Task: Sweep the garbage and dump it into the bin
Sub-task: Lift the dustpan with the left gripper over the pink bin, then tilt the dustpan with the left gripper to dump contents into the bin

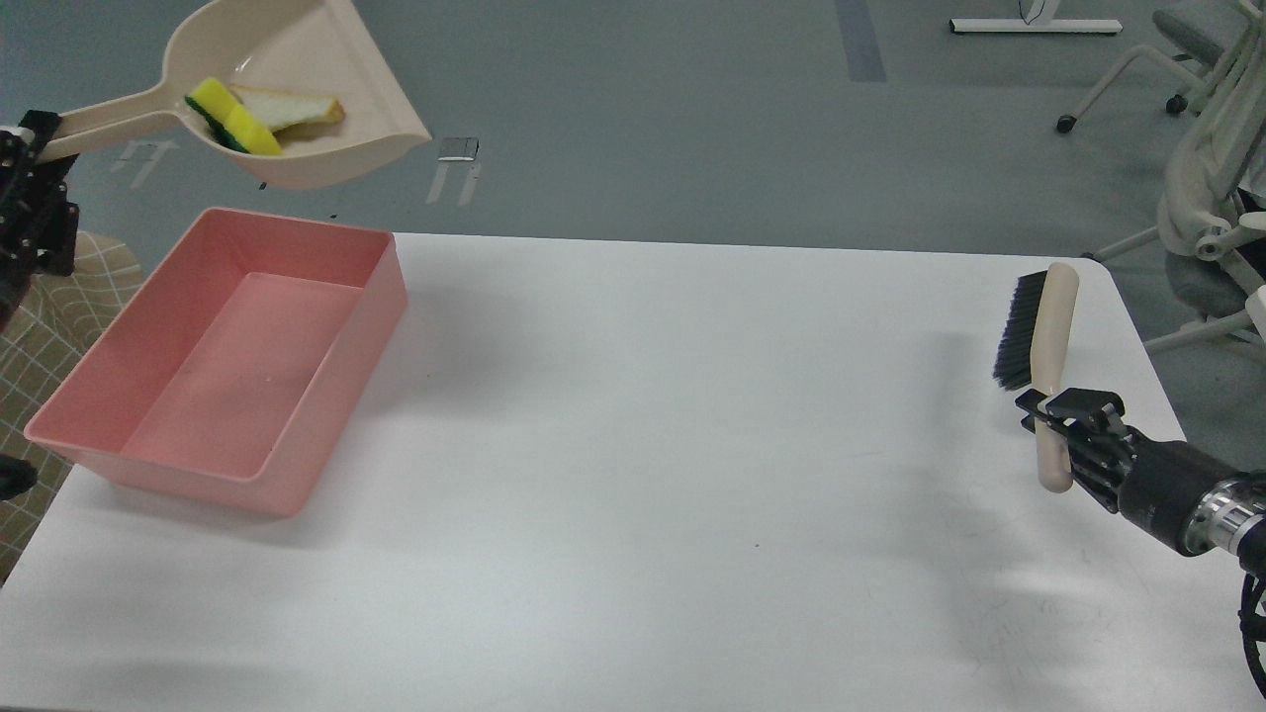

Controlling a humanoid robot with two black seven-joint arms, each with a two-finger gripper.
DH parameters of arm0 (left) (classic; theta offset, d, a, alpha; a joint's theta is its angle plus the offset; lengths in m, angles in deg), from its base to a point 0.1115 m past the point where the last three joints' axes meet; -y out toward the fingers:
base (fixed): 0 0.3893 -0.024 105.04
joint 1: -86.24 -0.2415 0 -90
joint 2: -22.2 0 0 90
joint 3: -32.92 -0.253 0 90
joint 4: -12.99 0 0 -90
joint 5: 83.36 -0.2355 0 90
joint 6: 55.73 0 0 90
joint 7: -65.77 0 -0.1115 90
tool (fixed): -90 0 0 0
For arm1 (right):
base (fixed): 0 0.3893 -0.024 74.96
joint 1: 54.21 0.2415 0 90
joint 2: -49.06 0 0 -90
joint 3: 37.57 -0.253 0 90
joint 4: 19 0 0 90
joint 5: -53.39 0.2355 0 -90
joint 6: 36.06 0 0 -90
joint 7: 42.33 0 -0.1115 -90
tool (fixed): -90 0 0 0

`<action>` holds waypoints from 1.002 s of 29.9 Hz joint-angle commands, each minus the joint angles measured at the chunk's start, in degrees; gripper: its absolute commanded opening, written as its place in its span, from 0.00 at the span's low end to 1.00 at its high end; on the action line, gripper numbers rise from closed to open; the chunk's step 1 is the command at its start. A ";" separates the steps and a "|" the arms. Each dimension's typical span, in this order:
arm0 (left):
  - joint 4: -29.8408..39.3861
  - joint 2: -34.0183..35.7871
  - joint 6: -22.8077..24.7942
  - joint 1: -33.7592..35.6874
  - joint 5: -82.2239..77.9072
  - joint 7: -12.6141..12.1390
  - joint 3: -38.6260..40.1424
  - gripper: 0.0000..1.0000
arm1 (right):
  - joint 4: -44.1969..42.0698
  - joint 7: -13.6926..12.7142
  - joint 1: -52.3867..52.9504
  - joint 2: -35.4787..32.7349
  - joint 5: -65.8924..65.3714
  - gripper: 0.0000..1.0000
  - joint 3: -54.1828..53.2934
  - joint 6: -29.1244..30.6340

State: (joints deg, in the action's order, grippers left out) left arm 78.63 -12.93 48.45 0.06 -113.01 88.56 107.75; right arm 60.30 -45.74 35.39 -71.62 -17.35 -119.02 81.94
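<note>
Left pincer [45,138], clamped on the handle of the beige dustpan [326,89], holds the pan aloft beyond the far rim of the pink bin [74,391]. Yellow sponge piece [232,117] and bread slice [297,107] lie touching in the pan. Right pincer [1050,410] pinches the hand brush [1048,326] upright, bristles leftward, over the white surface [643,494].

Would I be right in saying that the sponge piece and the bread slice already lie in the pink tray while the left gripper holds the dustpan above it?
Not quite. The head view shows the pink tray empty. The sponge piece and bread slice lie in the dustpan, which the left gripper holds by its handle above the tray.
</note>
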 commanded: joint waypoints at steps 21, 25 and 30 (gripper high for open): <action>-17.39 16.41 13.83 -0.39 -16.65 1.29 2.08 0.01 | 1.38 1.04 -0.22 0.71 1.31 0.00 -0.99 0.00; -17.39 16.59 13.83 -0.13 -24.47 1.64 0.41 0.01 | 1.38 2.18 -0.31 0.88 2.80 0.00 -1.52 0.00; -17.04 18.96 13.83 -0.30 -28.44 1.90 0.06 0.00 | 1.47 2.36 -0.22 0.88 2.98 0.00 -1.52 0.00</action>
State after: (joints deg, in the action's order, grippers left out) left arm 61.25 4.64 62.29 -0.19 -139.72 90.46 108.06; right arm 61.73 -43.46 35.13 -70.76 -14.54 -120.53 81.94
